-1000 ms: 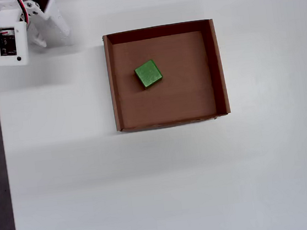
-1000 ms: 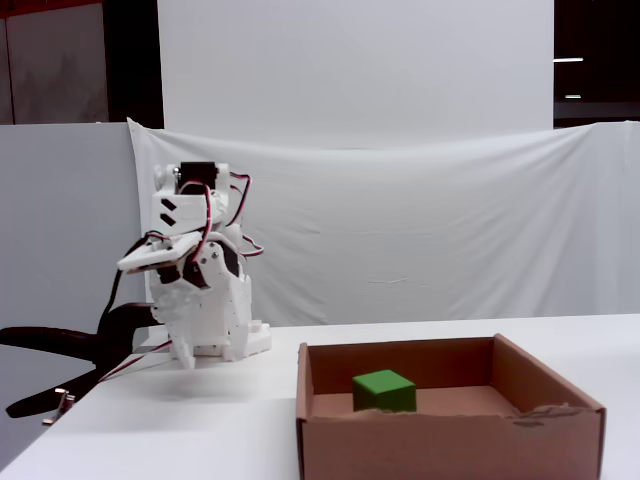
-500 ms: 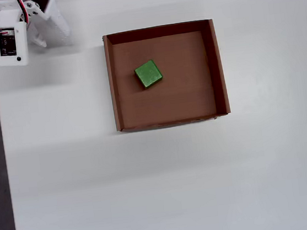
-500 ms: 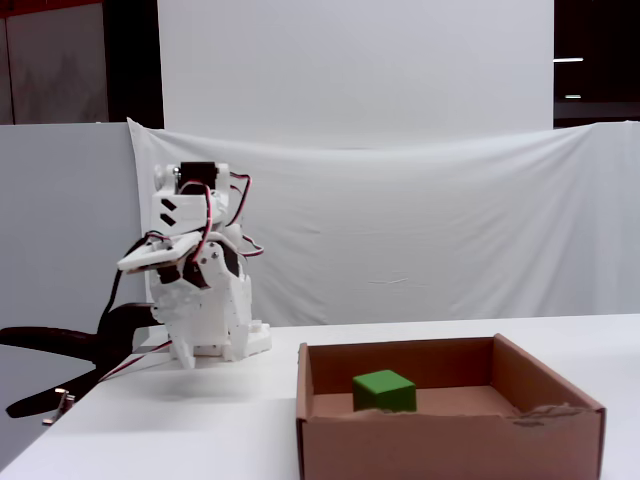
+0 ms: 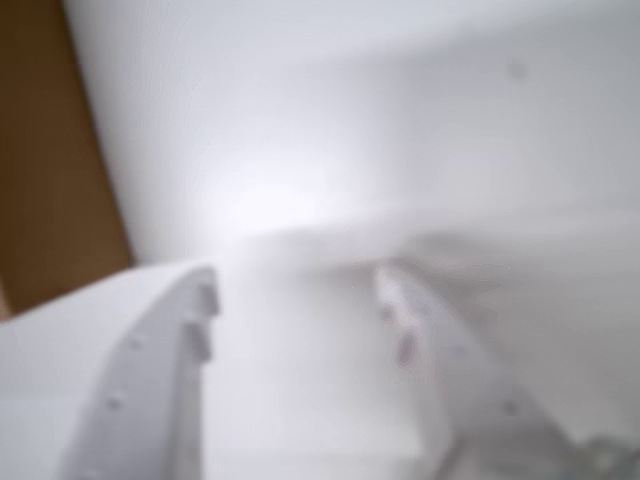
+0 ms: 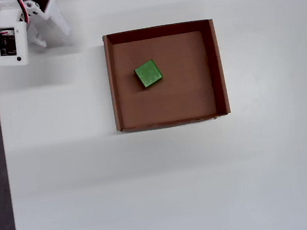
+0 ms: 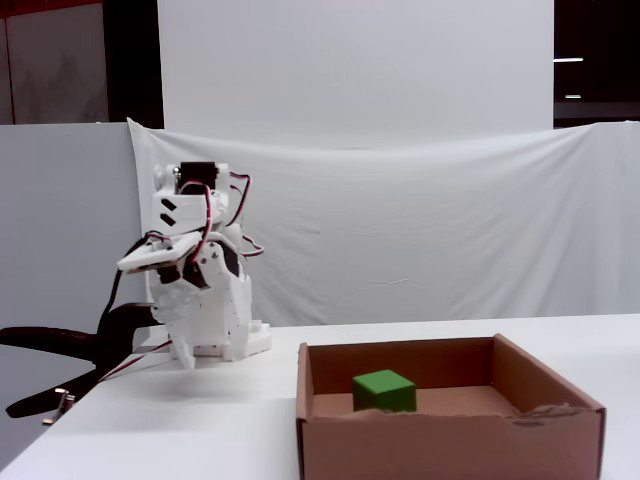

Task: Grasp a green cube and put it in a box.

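Observation:
The green cube [image 6: 148, 74] lies flat on the bottom of the brown cardboard box [image 6: 112, 86], in its upper-left part in the overhead view. The fixed view shows the cube [image 7: 384, 390] behind the front wall of the box [image 7: 450, 440]. The white arm [image 6: 6, 40] is folded at the table's top-left corner, well away from the box. In the blurred wrist view my gripper [image 5: 295, 270] is open, with only white table between its fingers. A brown patch [image 5: 50, 150] fills that view's left edge.
In the overhead view the table's left edge [image 6: 5, 165] runs down the left side of the picture. A black clamp [image 7: 50, 345] sticks out beside the arm [image 7: 195, 300] in the fixed view. A white cloth backdrop [image 7: 420, 230] hangs behind the table.

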